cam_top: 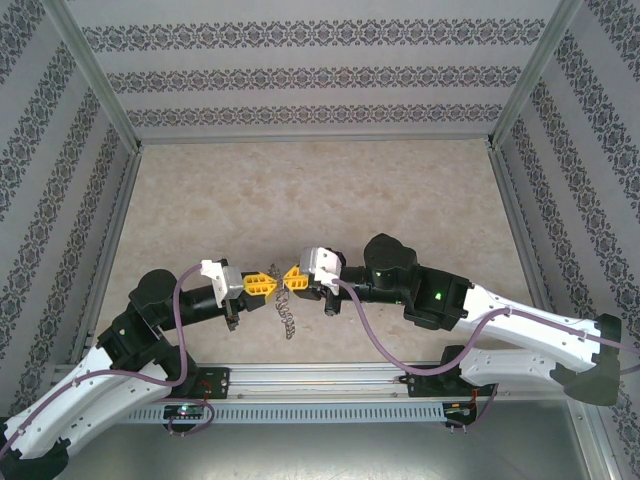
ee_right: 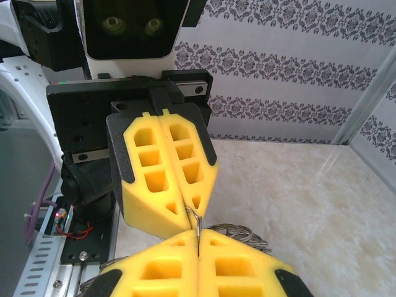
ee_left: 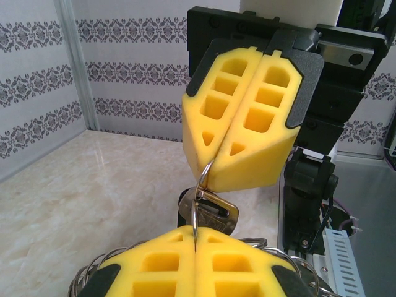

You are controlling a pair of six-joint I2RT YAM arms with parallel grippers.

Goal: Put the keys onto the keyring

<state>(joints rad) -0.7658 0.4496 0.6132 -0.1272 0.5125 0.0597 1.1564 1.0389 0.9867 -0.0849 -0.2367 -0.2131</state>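
Observation:
My two grippers meet tip to tip above the near middle of the table, left gripper (cam_top: 270, 283) and right gripper (cam_top: 288, 278). Both are shut on one thin wire loop (ee_left: 199, 185) of the keyring, which spans the small gap between their yellow pads. In the left wrist view the key (ee_left: 213, 210), metallic with a dark part behind it, hangs on this loop just past my left gripper (ee_left: 195, 235), under the right gripper (ee_left: 218, 168). The rest of the keyring (cam_top: 287, 312) dangles below; its loops (ee_right: 244, 235) show behind my right gripper (ee_right: 198, 240).
Beige marble-patterned tabletop (cam_top: 320, 200) stretches beyond the grippers, bounded by patterned walls with metal frame posts (cam_top: 105, 90). An aluminium rail (cam_top: 320, 380) with cables runs along the near edge under both arms.

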